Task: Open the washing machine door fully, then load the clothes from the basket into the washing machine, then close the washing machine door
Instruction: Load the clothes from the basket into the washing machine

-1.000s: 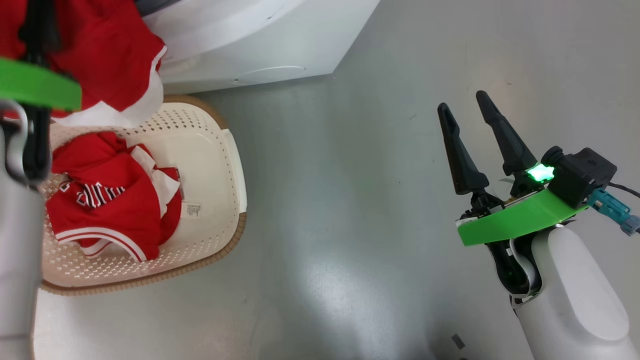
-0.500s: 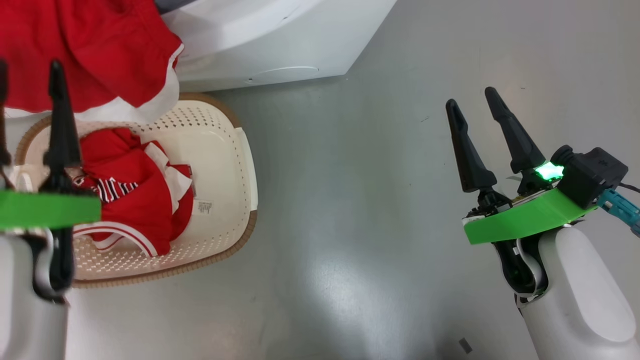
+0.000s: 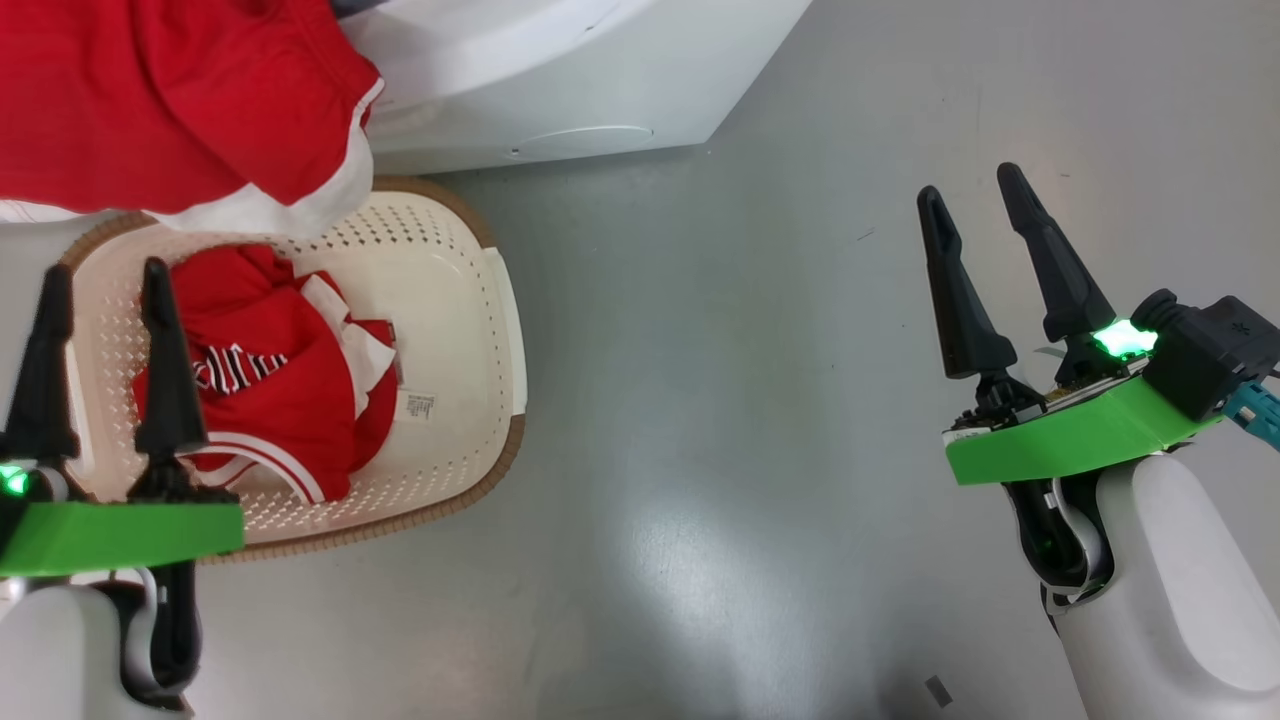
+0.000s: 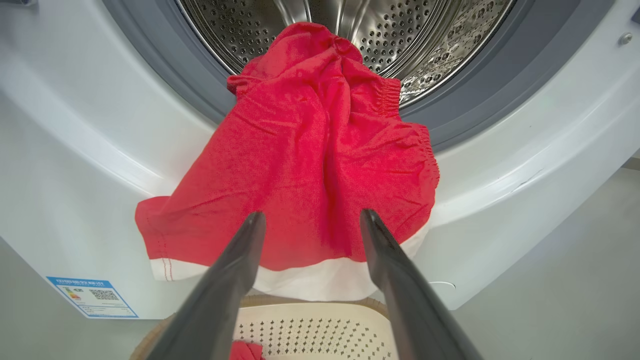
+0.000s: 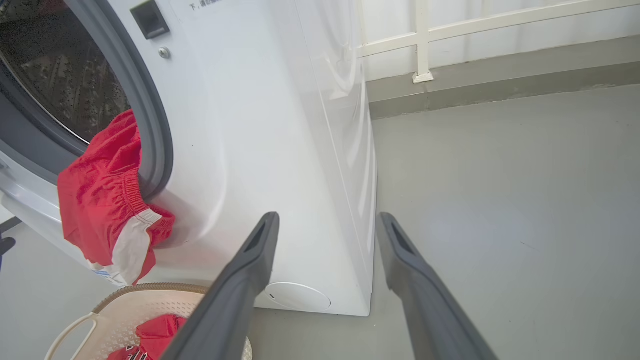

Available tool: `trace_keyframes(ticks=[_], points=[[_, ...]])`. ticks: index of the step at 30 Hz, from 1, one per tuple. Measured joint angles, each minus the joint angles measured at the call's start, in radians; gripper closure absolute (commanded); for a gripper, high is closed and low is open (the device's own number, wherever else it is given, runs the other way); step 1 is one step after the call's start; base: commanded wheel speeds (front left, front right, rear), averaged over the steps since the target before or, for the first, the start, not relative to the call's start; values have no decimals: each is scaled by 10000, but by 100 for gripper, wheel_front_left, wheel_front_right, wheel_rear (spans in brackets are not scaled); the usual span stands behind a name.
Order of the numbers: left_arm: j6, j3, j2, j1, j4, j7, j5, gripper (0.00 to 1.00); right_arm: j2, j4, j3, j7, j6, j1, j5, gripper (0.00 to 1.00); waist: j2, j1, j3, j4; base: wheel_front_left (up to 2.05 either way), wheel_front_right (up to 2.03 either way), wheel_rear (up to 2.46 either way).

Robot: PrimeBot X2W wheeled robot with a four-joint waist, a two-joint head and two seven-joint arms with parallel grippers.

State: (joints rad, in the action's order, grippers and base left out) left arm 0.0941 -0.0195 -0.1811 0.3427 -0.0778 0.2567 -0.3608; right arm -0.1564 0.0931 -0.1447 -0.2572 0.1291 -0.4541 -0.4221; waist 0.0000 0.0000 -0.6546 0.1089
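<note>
All three views are bright and evenly lit. Head view: a glare patch lies on the grey floor [image 3: 690, 560] at six o'clock; a soft shadow edges the basket [image 3: 512, 440] at nine o'clock; a green lamp [image 3: 1120, 340] at three o'clock blows out to white. Left wrist view: the steel drum [image 4: 350, 30] glints at twelve o'clock, and the fingers [image 4: 225, 295] of the left gripper [image 4: 312, 214] blur at six o'clock. Right wrist view: the side of the washing machine [image 5: 300, 150] carries streaky reflections and its edges bow.

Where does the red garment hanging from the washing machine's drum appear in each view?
Head view: garment top left, above the basket.
Left wrist view: garment centre, spilling from the drum.
Right wrist view: garment at left, hanging from the opening.
Shared landmark: the basket below it.
</note>
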Motion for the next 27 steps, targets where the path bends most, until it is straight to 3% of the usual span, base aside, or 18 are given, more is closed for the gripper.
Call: trace_keyframes(ticks=[16, 21, 27], points=[[261, -274, 343, -93, -339, 0, 337, 0, 2, -19, 10, 0, 0, 33, 69, 0, 0, 0, -30, 58, 0, 0, 0], [265, -205, 311, 302, -1294, 0, 341, 0, 12, -17, 2, 0, 0, 30, 69, 0, 0, 0, -105, 52, 0, 0, 0], [337, 127, -29, 1872, -3012, 0, 320, 0, 38, -6, -46, 0, 0, 12, 69, 0, 0, 0, -231, 120, 0, 0, 0]])
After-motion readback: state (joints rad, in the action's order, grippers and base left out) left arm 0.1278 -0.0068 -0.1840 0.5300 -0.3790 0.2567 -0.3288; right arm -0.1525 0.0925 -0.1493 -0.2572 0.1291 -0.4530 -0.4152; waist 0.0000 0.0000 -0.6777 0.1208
